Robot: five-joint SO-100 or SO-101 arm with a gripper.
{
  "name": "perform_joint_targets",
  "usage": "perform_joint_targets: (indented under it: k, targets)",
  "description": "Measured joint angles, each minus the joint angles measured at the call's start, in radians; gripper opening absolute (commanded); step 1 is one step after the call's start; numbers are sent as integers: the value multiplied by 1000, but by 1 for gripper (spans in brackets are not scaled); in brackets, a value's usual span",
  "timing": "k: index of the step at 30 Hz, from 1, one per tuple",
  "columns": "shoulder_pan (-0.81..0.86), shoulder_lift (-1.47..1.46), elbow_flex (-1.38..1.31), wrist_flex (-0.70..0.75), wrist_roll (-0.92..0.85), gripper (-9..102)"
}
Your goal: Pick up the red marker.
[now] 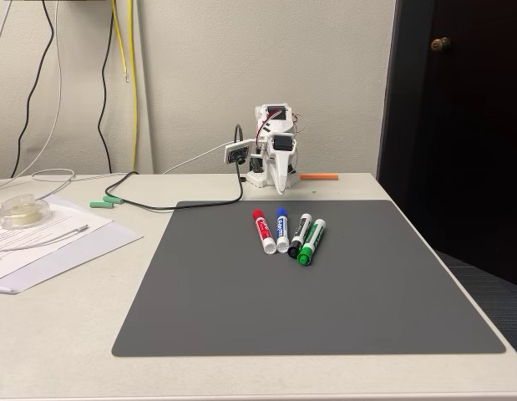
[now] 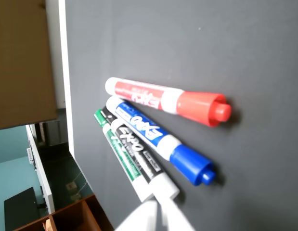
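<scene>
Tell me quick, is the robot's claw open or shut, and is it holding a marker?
End effector: looks shut and holds nothing; the red marker lies on the mat.

1. In the wrist view the gripper (image 2: 156, 216) is cut off by the bottom edge; just two white tips poke in, so I can't tell how the jaws stand.
2. Those tips cover the near ends of the green marker (image 2: 117, 151) and black marker (image 2: 139, 156).
3. In the fixed view the marker labels are too small to read.
4. The paper (image 1: 41, 251) runs off the left edge there.
</scene>
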Motion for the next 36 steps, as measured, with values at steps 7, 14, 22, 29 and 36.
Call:
perform_joint_targets:
  k: [7,14,22,29,36]
  targets:
    - [0,0,0,0,0,0]
    - [0,0,0,0,0,0]
    - [0,0,0,0,3,0]
    - [0,0,0,0,28,0]
    - [0,0,0,0,28,0]
